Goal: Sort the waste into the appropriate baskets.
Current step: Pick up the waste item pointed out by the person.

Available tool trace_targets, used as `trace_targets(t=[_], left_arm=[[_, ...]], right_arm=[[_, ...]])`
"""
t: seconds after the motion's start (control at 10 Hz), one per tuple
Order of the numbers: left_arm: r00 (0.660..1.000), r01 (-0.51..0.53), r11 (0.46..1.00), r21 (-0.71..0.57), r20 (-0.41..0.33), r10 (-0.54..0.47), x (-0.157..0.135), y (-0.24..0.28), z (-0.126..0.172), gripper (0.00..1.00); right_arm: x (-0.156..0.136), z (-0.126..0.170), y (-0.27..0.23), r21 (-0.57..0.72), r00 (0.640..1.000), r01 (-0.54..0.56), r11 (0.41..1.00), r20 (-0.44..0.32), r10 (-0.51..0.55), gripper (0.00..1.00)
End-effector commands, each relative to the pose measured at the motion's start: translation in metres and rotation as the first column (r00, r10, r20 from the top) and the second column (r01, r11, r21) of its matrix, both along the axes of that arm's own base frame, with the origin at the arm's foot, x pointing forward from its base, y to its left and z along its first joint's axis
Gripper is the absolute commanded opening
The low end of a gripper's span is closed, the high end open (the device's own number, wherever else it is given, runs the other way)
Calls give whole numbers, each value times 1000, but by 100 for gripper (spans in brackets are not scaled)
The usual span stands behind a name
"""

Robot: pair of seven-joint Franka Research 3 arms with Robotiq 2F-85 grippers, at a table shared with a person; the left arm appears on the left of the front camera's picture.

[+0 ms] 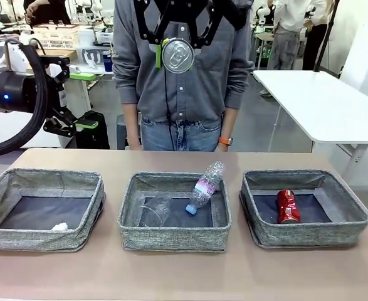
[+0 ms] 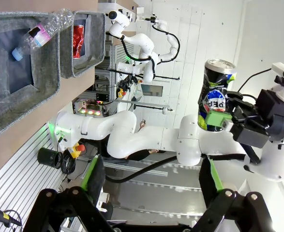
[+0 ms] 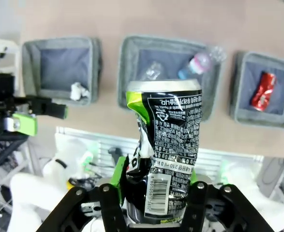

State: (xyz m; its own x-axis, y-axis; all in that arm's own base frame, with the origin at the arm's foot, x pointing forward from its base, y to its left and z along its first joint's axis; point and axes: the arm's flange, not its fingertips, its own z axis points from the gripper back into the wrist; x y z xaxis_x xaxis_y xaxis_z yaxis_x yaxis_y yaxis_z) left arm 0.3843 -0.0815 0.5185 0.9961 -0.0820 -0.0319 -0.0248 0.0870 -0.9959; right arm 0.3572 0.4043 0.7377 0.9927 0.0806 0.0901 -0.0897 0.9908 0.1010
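Gripping the dark can [image 3: 168, 150] between its green pads, the right gripper [image 1: 178, 45] hangs high above the middle basket [image 1: 174, 235]. Bottle [image 1: 204, 187] and cup [image 1: 157, 210] lie in that basket, the bottle leaning on its far rim. Red can [image 1: 288, 206] in the right basket [image 1: 353, 219]; paper ball [image 1: 59, 226] in the left basket [image 1: 2, 235]. Left gripper [image 1: 77, 100], at far left off the table, jaws apart, holds nothing.

Glossy dented metal: dark can [image 3: 167, 145], red can [image 1: 288, 206]. Clear crinkled plastic: bottle [image 1: 205, 187], cup [image 1: 157, 210]. Rough woven grey cloth: baskets [image 1: 174, 233]. Matt smooth tan table [image 1: 184, 273].
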Motion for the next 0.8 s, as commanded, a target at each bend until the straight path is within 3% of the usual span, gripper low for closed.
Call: trace_targets(t=[0.0,0.7], left_arm=[[1000,0,1000,-18,-2,0,-2,-2,3,100],[1000,0,1000,-18,-2,0,-2,-2,3,100]], right_arm=[[4,10,7,-32,999,42,999,14,-42,52],[2,2,2,-1,1000,9,1000,0,-9,52]])
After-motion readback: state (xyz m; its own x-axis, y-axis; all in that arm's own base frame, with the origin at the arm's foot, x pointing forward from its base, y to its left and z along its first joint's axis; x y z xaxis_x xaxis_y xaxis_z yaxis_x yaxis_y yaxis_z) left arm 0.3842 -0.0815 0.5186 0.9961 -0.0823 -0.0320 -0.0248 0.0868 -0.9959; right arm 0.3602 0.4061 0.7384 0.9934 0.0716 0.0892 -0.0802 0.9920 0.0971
